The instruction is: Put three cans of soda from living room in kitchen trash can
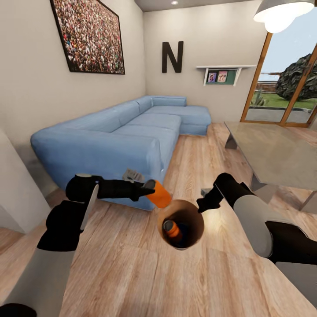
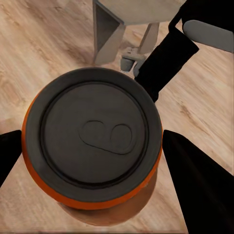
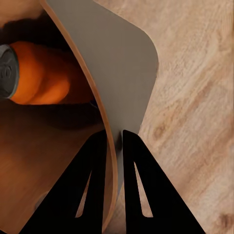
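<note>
1. Orange soda can (image 1: 159, 193) — clenched in the left pincer (image 1: 149, 188), tilted beside the trash can (image 1: 197, 229) rim.
2. Second orange can (image 1: 172, 230) lies inside the trash can.
3. Right pincer (image 3: 113, 146) pinches the trash can's wall — on wood floor (image 1: 132, 264).

Left gripper (image 1: 152, 188) clamped on a can (image 1: 159, 194); right gripper (image 3: 113, 146) pinching the bin rim (image 3: 105, 122).

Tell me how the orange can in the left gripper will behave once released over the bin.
The orange can, a smooth cylinder, would likely slip easily. Held tilted above the bin, it probably lands on its side and rolls against the can already inside.
</note>
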